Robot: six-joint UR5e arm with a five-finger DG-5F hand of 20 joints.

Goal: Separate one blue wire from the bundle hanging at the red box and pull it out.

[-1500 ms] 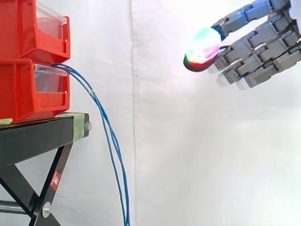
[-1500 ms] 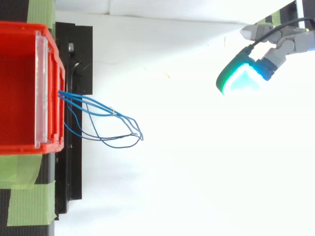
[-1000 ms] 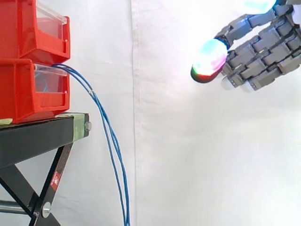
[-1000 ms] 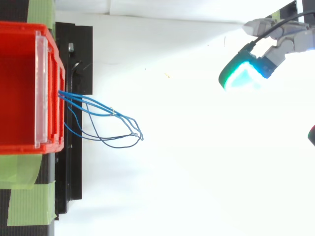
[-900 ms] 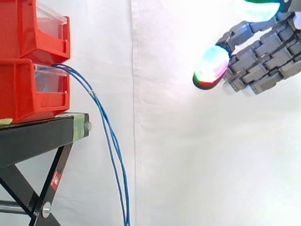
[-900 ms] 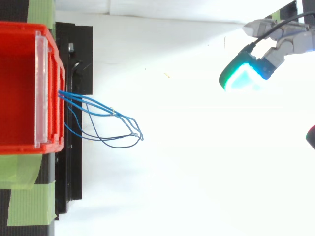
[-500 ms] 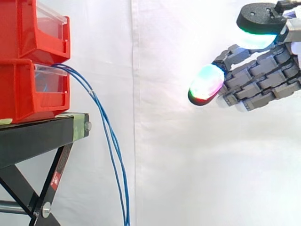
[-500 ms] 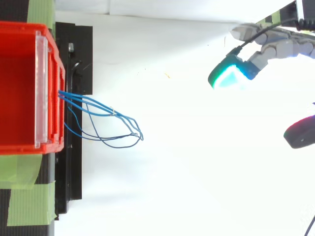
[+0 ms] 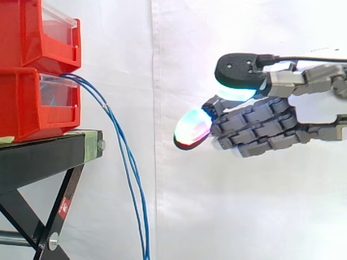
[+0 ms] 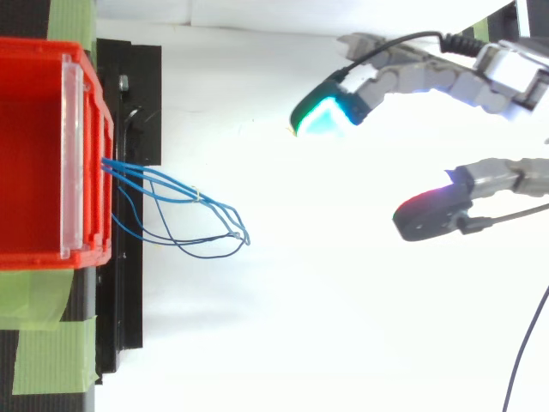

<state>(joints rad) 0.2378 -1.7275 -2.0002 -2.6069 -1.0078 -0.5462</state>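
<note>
Several thin blue wires (image 9: 122, 146) leave the front of the lower red bin (image 9: 38, 103) and hang down past the black stand (image 9: 49, 157). In the top view the blue wires (image 10: 184, 215) loop out to the right of the red bin (image 10: 43, 154). My hand (image 9: 260, 127) is level with the lower bin and well to the right of the wires, touching nothing. Its fingers (image 9: 192, 127) stretch out towards the wires, with the thumb spread apart. From above, the hand (image 10: 480, 77) comes in from the upper right, open and holding nothing.
A second red bin (image 9: 38, 32) is stacked on the lower one. Green tape (image 10: 51, 343) marks the stand near the bins. A white curtain (image 9: 217, 216) hangs behind the work, with open room between my hand and the wires.
My hand has come down and moved left towards the wires. Its thumb has swung into sight and come nearer to the fingers. The wires hang as before.
</note>
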